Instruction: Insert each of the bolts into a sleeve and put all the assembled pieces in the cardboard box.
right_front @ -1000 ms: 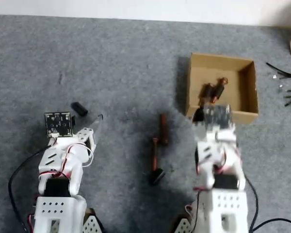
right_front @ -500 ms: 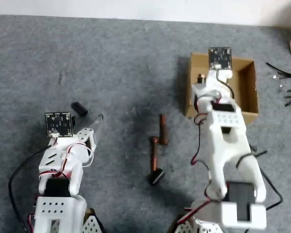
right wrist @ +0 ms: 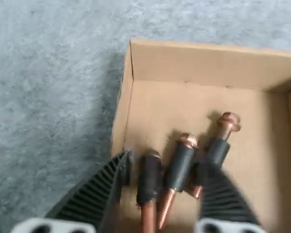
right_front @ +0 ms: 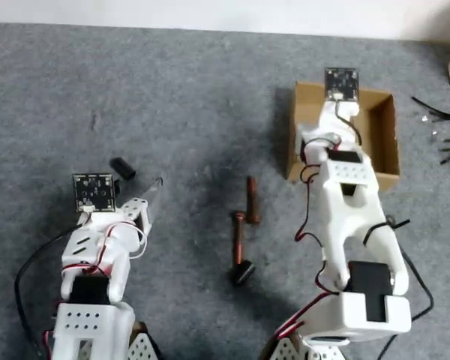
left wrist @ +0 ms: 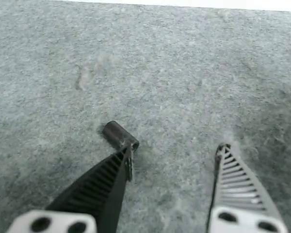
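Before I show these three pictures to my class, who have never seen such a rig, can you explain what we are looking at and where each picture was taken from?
These are two small white robot arms, side by side on a grey surface, each ending in a two-fingered gripper. The high view looks down on both from above. The other two pictures come from cameras on the wrists, looking along each arm's own fingers. The left gripper is open and holds nothing; a black sleeve lies by one fingertip. The right gripper is open over the cardboard box, where three bolts in sleeves lie. Between the arms, two bare bolts lie on the surface, with a second sleeve at the end of one.
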Motion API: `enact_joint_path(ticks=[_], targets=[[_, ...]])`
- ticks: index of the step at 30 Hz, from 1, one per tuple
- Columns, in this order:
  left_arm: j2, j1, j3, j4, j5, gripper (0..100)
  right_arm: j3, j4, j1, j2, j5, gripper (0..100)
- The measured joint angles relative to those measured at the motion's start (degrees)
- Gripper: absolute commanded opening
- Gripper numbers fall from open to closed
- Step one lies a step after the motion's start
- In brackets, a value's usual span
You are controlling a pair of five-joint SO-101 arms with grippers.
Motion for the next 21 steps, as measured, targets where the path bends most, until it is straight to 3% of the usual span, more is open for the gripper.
enact_joint_path(ticks=[5,15,21], targets=[[0.0,-0.1,0.0,0.0,0.0,26,-0.1,0.0,2.9,0.0,-2.8,76.9],[0.0,0.3,0.0,0.0,0.0,26,4.2,0.0,4.3,-1.4,-6.2,77.2],[0.0,0.3,0.0,0.0,0.0,26,13.8,0.0,1.8,-14.2,-6.2,77.4]])
